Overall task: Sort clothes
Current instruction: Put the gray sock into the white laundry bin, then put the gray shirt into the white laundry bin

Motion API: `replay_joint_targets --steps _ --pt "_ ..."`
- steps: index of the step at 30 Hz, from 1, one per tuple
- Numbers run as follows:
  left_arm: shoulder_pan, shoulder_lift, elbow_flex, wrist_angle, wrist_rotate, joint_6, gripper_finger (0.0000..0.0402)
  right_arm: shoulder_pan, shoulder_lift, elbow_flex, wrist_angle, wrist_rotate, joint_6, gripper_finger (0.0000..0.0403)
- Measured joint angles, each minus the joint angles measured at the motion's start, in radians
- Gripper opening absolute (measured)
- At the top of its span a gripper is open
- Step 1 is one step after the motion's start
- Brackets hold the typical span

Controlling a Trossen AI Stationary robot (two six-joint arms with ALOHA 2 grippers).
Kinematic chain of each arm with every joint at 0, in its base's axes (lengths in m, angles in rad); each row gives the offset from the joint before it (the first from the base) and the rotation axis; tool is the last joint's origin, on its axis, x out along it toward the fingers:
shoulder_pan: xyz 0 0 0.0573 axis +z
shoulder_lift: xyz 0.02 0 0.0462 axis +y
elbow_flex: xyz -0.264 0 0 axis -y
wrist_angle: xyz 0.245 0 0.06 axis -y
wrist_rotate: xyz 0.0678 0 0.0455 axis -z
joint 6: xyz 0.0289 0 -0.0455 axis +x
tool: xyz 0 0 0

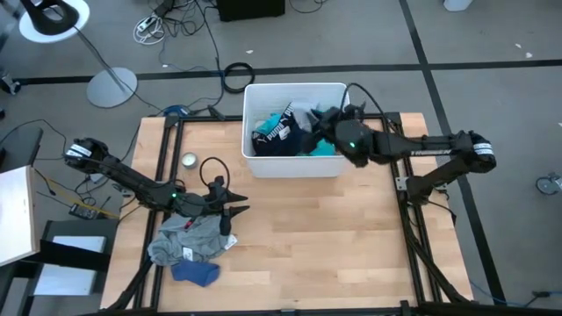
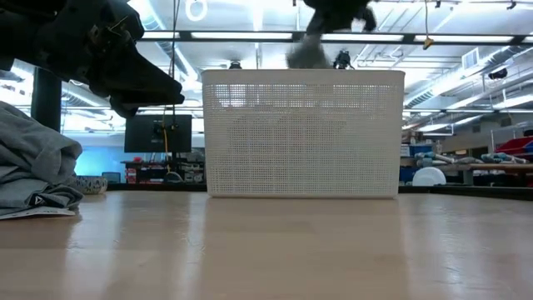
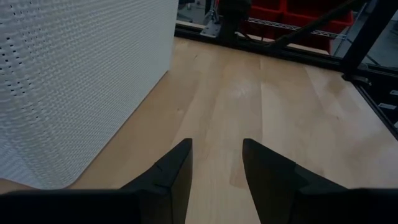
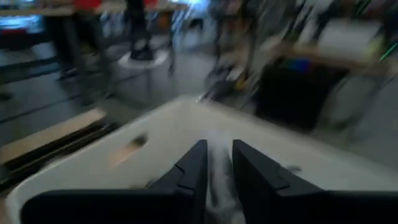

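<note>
Right gripper [image 1: 327,125] pinches a pale grey cloth piece [image 4: 217,177] above the white perforated plastic bin [image 1: 248,132]; left gripper [image 3: 216,163] parted, empty

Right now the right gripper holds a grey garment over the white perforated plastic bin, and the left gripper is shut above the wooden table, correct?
Not quite: the left gripper is open, its fingers apart in the left wrist view. The rest stands: the right gripper holds the grey garment over the white perforated plastic bin.

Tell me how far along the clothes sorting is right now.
Partly done. The white perforated plastic bin already holds the turquoise garment and the navy garment with white lettering. The right gripper is above the bin, shut on a small grey piece. The open left gripper hangs empty near the grey garment and small blue piece, both still on the table.
</note>
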Motion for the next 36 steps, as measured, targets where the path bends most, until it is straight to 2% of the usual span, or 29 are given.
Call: replay_joint_targets --steps 2,5,10,13,17,20,23,26,30,33,36 --pt "0.000 0.000 0.000 -0.004 0.000 0.000 0.0147 -0.046 0.000 -0.001 -0.088 -0.127 0.115 0.0092" --pt "0.000 0.000 0.000 -0.013 0.000 -0.003 0.0147 -0.086 -0.003 -0.001 -0.162 -0.265 0.186 0.0122" --pt "0.000 0.000 0.000 -0.013 0.000 -0.003 0.0147 -0.064 -0.059 -0.001 -0.153 -0.376 0.157 0.0157" --pt "-0.002 0.000 0.000 -0.013 0.000 -0.004 0.0147 -0.005 -0.118 -0.001 -0.179 -0.386 0.131 0.0163" --pt "-0.003 0.000 0.000 -0.013 0.000 -0.026 0.0147 0.112 -0.194 -0.001 -0.272 -0.348 0.124 0.0159" --pt "-0.003 0.000 0.000 -0.012 0.000 -0.033 0.0147 0.232 -0.223 -0.007 -0.378 -0.267 0.169 0.0153" --pt "-0.003 0.000 0.005 -0.025 0.000 -0.048 0.0147 0.362 -0.227 -0.034 -0.502 -0.169 0.264 0.0148" --pt "-0.002 0.000 0.043 -0.074 0.004 -0.050 0.0147 0.479 -0.216 -0.101 -0.549 -0.128 0.381 0.0144" --pt "-0.002 0.000 0.171 -0.321 0.010 -0.050 0.0147 0.600 -0.179 -0.249 -0.480 -0.055 0.542 0.0142" --pt "-0.002 0.000 0.325 -0.635 0.035 -0.068 0.0147 0.652 -0.134 -0.386 -0.336 0.015 0.667 0.0142" --pt "-0.002 0.001 0.491 -0.974 0.081 -0.123 0.0147 0.674 -0.071 -0.515 -0.103 0.061 0.738 0.0141"
